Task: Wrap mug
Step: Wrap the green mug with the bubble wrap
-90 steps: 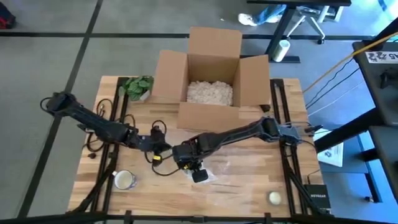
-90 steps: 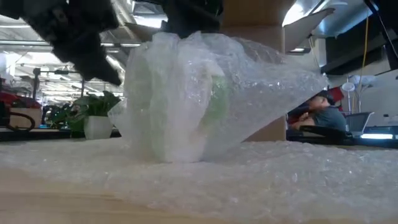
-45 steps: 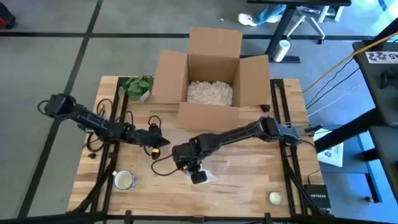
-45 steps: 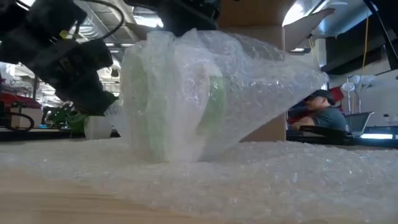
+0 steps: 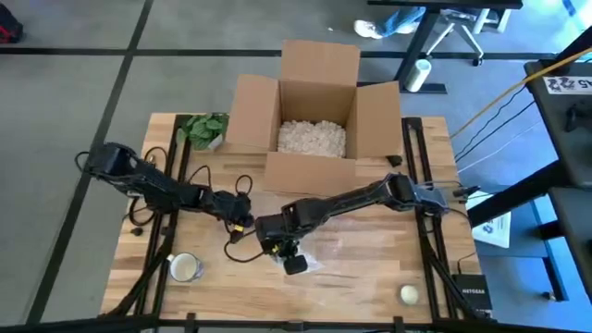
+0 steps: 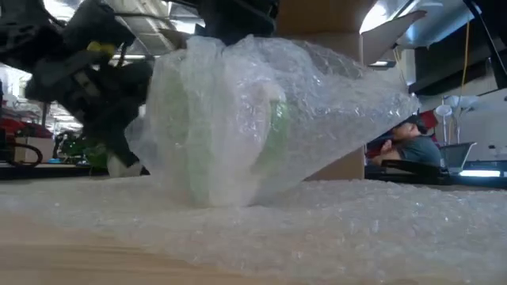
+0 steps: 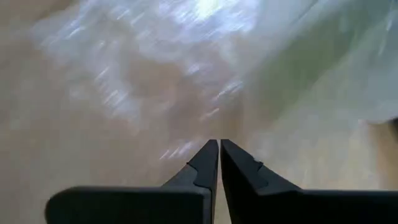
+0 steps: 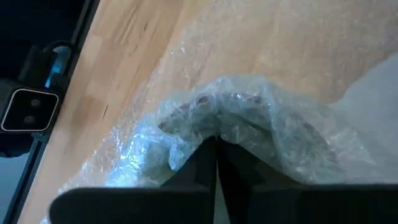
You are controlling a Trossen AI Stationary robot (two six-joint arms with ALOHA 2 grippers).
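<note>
From the front edge of the table (image 5: pixel 370 277), the first thing you meet is the flat sheet of bubble wrap (image 6: pixel 317 229), and on it stands the mug (image 6: pixel 238 134), already bundled in the loose upper folds, green showing faintly through the plastic. In the high view it sits under the right end effector (image 5: pixel 280 242), well in front of the box (image 5: pixel 314 120).

The right end effector is clenched on a gathered crest of wrap above the mug; its wrist view shows the film (image 8: pixel 249 118) bunched over the closed fingers. That pinch holds the bundle together, so I'd say it should hold firm and low and not lift, or the mug may tip inside the wrap.

Just left of the mug, the left end effector (image 5: pixel 242 215) is clenched with nothing in it, its fingers (image 7: pixel 208 163) pressed together and aimed at the wrap on the table. It looks to me like the step in hand is tucking the loose side. To do that well it would need to open, come in flat under a free edge, and draw it snugly across the mug toward the pinch. The long tail of film fanning out on the mug's far side in the low view still wants folding in.

A second mug (image 5: pixel 185 268) waits left of the wrapped one, near the front edge. Behind stands the box, filler (image 5: pixel 312 137) inside, a plant (image 5: pixel 205 128) at its left.
</note>
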